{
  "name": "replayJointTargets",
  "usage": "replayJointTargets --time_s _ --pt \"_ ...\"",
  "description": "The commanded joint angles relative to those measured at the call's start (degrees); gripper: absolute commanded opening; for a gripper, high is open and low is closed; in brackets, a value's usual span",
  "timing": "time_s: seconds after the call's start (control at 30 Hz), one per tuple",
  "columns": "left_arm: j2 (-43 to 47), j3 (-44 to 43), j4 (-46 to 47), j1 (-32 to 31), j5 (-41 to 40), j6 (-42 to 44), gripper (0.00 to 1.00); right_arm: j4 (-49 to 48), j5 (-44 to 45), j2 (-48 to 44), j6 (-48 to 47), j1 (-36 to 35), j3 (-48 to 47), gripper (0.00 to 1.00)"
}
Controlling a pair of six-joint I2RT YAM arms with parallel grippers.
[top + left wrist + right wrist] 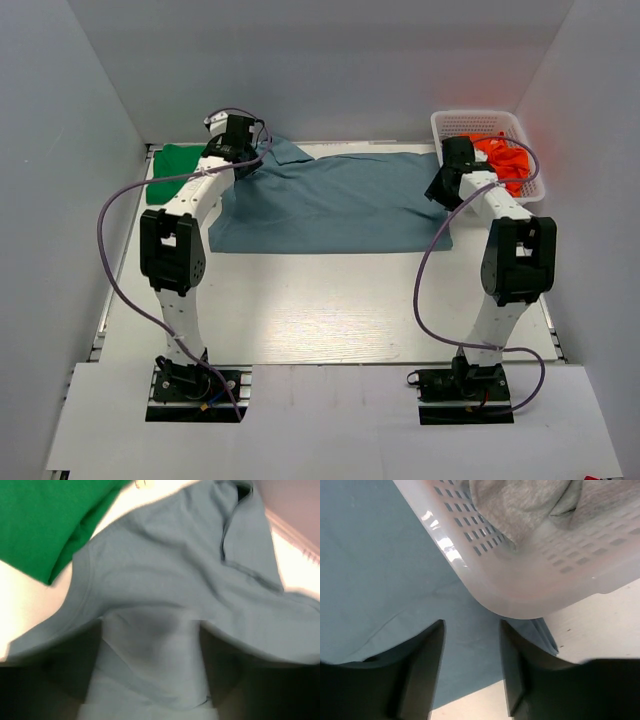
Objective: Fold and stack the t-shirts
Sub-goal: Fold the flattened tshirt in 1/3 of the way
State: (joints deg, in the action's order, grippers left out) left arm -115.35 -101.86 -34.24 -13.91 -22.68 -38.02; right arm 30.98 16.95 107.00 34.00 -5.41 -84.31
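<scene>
The slate-blue t-shirt (340,205) lies folded into a wide rectangle across the back of the table. The green t-shirt (175,170) lies folded at the back left, just beside it. My left gripper (243,163) is at the blue shirt's back-left corner by the collar. In the left wrist view the blue cloth (165,570) lies below the spread jaws of the left gripper (150,680), with the green t-shirt (45,520) at upper left. My right gripper (472,630) stands open just above the blue shirt's (380,570) right edge, holding nothing.
A white perforated basket (485,115) stands at the back right with orange cloth (505,160) in it. In the right wrist view the basket's wall (520,595) is right in front of the fingers, grey cloth (520,505) inside. Grey walls enclose the table.
</scene>
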Motion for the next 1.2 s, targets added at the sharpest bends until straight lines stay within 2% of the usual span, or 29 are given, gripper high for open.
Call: replayJointTargets --time_s 0.0,0.03,0.17,0.23,0.37,0.43,0.57,0.7,0.8,0.9,0.93,1.03,1.17 --pt "-1.1 -4.21 2.5 0.99 -4.23 -1.62 0.97 -1.08 -1.74 -1.78 -2.71 -0.13 -2.62 0.59" --pt "-1.63 -4.83 2.51 0.99 -2.3 -1.01 1.0 -1.71 -2.18 -2.75 -3.23 -0.3 -2.0 0.67" --pt "-2.25 -5.71 2.51 0.99 2.72 1.71 1.0 -5.57 -4.73 -10.82 -5.17 -0.48 6.49 0.7" --pt "-0.15 -3.7 1.11 0.99 4.74 2.34 1.0 -8.74 -8.06 -12.51 -6.49 -0.39 10.11 0.78" --pt "5.56 8.74 3.03 -0.24 8.34 2.95 1.0 -11.21 -12.1 -13.93 -6.67 -1.36 14.7 0.85" --pt "7.59 13.51 4.52 -0.24 12.91 2.95 1.0 -11.82 -14.82 -12.44 -7.02 -1.79 15.58 0.85" --pt "10.94 26.59 8.65 -0.24 15.11 1.72 1.0 -14.11 -16.34 -9.36 -7.54 -2.76 16.02 0.85" --pt "9.1 29.88 8.67 -0.24 13.62 0.23 1.0 -14.73 -16.42 -4.45 -7.54 -3.12 15.15 0.85" --pt "5.93 29.88 4.37 0.29 12.84 -0.83 1.0 -14.81 -16.42 -1.8 -7.19 -3.38 15.93 0.86" --pt "7.85 33.91 1.9 -0.23 10.03 -2.4 1.0 -15.16 -15.81 -1.27 -5.44 -3.47 19.35 0.86" --pt "8.99 37.58 1.29 -0.24 10.02 -3.11 1.0 -15.77 -16.33 -1.96 -5.35 -3.73 22.32 0.86" --pt "15.21 45.84 0.76 -0.24 12.48 -5.13 1.0 -16.22 -16.42 -4.68 -4.29 -4.43 28.83 0.86" --pt "24.8 54.91 -5.38 -0.24 16.34 -7.33 1.0 -15.08 -14.93 -10.84 -2.54 -5.31 39.63 0.86"
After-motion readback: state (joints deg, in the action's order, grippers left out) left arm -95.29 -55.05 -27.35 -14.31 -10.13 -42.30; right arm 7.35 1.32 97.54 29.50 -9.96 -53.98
